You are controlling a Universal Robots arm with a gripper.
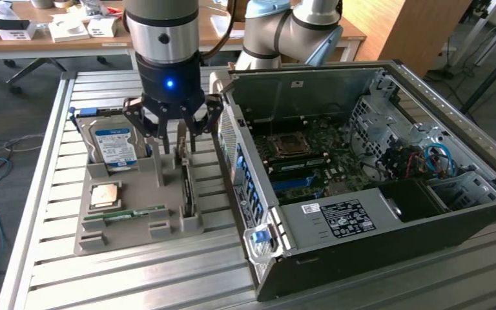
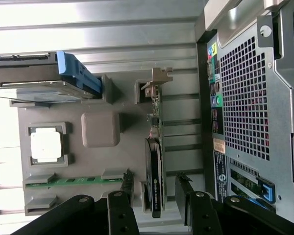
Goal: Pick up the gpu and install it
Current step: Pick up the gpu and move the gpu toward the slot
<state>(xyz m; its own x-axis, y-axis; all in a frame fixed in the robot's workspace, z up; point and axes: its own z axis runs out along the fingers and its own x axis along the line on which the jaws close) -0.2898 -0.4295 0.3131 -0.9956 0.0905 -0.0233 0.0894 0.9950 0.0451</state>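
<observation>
Straight above the gpu (image 2: pixel 155 122), my tool (image 1: pixel 177 147) hangs with fingers apart, gripping nothing. Card looks light, stiff, fragile: I'd pinch gently across its flat faces.

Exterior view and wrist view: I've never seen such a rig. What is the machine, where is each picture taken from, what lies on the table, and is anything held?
The machine is one robot arm ending in a fingered tool. The exterior view comes from a camera standing off the arm; the wrist view comes from a camera on its wrist, looking down past the tool's fingers. On the slatted metal table sits a grey holder carrying a hard drive, a processor chip, a memory stick and the gpu, a black card standing on edge. Beside it lies an open computer case. The tool is open, holds nothing, and hangs over the gpu.
</observation>
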